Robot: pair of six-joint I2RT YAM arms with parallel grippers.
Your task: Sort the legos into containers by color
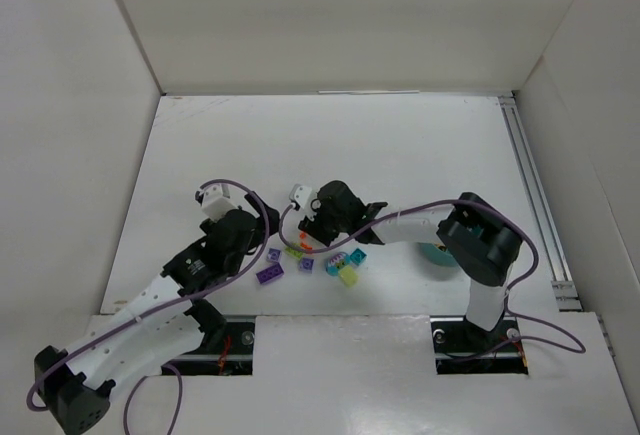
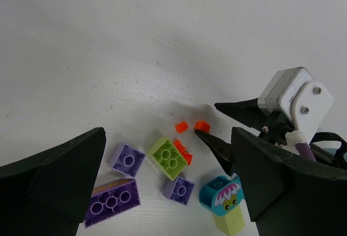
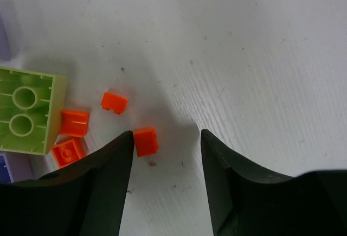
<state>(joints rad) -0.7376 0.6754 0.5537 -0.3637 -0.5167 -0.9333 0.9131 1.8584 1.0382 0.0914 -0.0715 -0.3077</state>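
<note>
The legos lie in a loose cluster on the white table (image 1: 330,155): purple (image 1: 269,274), lime (image 1: 293,252) and teal (image 1: 357,258). My right gripper (image 3: 166,133) is open and low over the table. A tiny orange brick (image 3: 146,141) lies between its fingers, against the left fingertip (image 3: 128,138). Three more orange bits (image 3: 114,102) and a lime brick (image 3: 27,116) lie to its left. My left gripper (image 2: 171,192) is wide open above the lime brick (image 2: 171,158), purple bricks (image 2: 128,160) and a teal flower piece (image 2: 219,193). The teal bowl (image 1: 437,255) is mostly hidden behind the right arm.
White walls enclose the table at the back and both sides. A metal rail (image 1: 530,185) runs along the right edge. The two grippers are close together over the cluster; the right one's fingers (image 2: 217,146) show in the left wrist view. Purple cables loop near both arms.
</note>
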